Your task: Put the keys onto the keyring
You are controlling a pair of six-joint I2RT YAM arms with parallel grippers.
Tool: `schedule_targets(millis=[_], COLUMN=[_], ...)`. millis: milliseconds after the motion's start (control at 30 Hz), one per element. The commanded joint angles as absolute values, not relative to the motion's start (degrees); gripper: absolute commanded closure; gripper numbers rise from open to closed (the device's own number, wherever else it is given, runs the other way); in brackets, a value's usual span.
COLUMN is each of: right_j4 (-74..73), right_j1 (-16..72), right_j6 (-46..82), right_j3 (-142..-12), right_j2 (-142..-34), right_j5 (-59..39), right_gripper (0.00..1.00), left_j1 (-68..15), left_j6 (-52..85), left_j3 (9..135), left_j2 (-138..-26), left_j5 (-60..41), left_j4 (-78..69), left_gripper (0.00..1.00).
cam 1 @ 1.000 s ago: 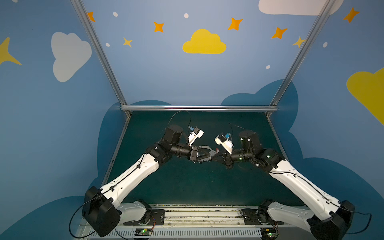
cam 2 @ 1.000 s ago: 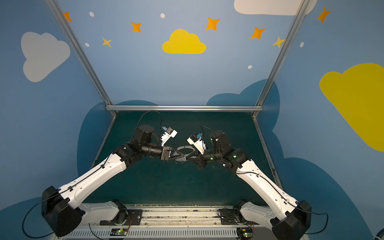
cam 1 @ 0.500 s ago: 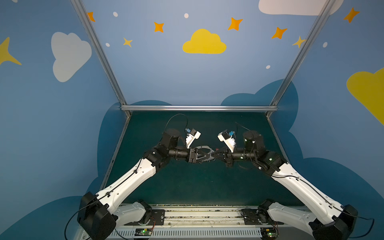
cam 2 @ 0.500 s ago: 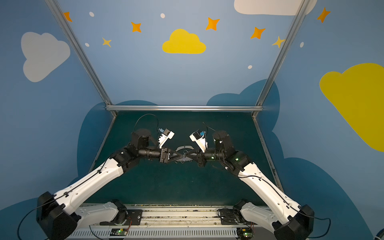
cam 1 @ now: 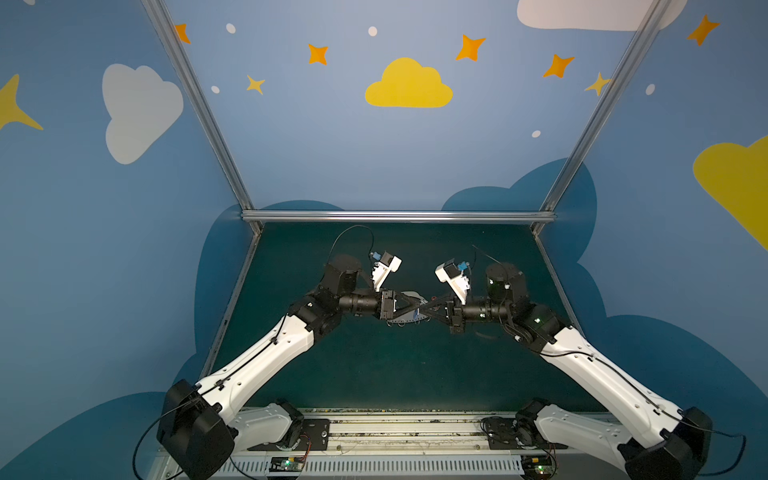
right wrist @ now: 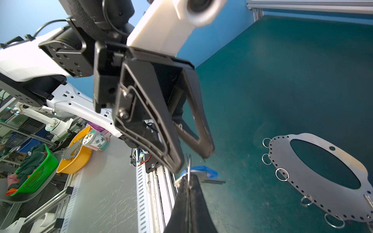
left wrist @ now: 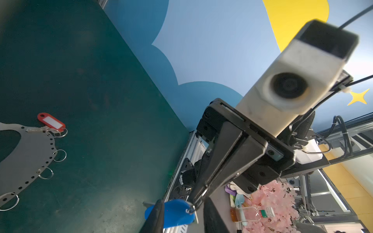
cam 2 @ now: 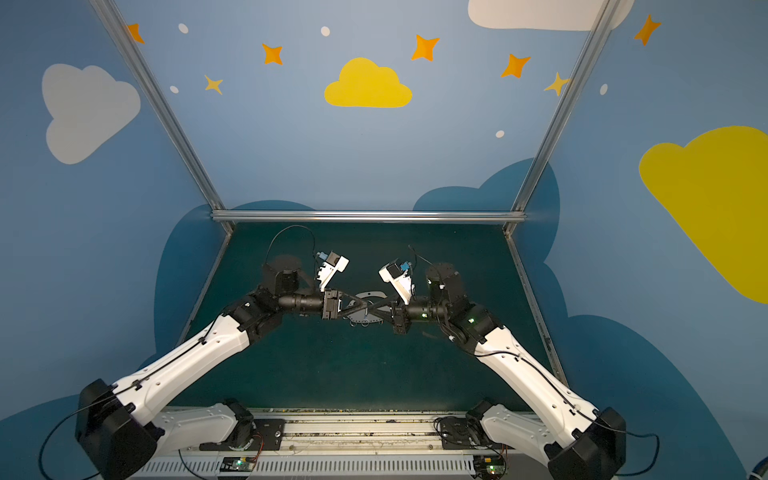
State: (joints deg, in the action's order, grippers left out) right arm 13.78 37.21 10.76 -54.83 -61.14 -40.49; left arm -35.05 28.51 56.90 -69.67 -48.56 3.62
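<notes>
— Who has the blue-tagged key (left wrist: 173,213)?
— Our right gripper (right wrist: 188,178), pinched tight on its ring, over the middle of the table (cam 1: 374,365). Our left gripper (right wrist: 192,161) stands part-open astride the tag; grip unclear to us.
— And the keyring (right wrist: 292,177)?
— Flat beneath, red-tagged key (left wrist: 51,123) at its right edge.

Matte blue painted walls (cam 1: 374,166) close the booth on three sides, decorated with a flat yellow cloud (cam 1: 408,85), a white cloud (cam 1: 139,110) and orange four-pointed stars (cam 1: 470,46). Silver aluminium frame bars (cam 1: 397,216) line the corners. The dark green matte worktop (cam 1: 374,365) is evenly lit in both top views, and the right wrist view shows a scratched grey table (right wrist: 105,191) beyond it, carrying a yellow plastic bowl (right wrist: 74,165) and a green mesh basket (right wrist: 38,175).
</notes>
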Motion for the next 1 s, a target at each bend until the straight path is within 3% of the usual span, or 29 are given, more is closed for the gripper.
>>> schedule_targets(millis=[0, 300, 367, 500, 633, 833, 967], right_j4=[11.4, 11.7, 11.8, 14.2, 13.2, 4.8, 0.8], right_j1=[37.1, 37.1, 37.1, 36.4, 34.1, 32.8, 32.7], right_j6=[12.0, 12.2, 12.6, 12.8, 15.7, 21.9, 24.9], right_j3=[-54.6, -53.9, -53.8, -54.0, -52.9, -51.2, -50.5], right_j2=[-60.3, -60.2, -60.0, -58.9, -57.2, -58.5, -59.9], right_j5=[-42.3, -41.2, -40.6, -38.3, -37.6, -41.9, -43.7], right_gripper=[1.0, 1.0, 0.97, 0.73, 0.69, 0.75, 0.7], left_j1=[-35.5, -35.8, -35.8, -35.7, -35.9, -36.6, -36.7], left_j6=[28.1, 27.6, 26.9, 23.4, 19.1, 16.5, 17.0], left_j3=[59.0, 59.5, 59.7, 61.3, 64.2, 66.1, 65.8], left_j2=[-70.1, -69.5, -69.2, -69.1, -70.3, -71.7, -71.7], left_j5=[-49.0, -48.9, -47.9, -44.7, -42.4, -42.5, -42.5], left_j4=[1.4, 1.4, 2.6, 7.8, 14.6, 17.7, 16.7], left_gripper=[0.75, 0.96, 0.96, 0.96, 0.96, 0.96, 0.96])
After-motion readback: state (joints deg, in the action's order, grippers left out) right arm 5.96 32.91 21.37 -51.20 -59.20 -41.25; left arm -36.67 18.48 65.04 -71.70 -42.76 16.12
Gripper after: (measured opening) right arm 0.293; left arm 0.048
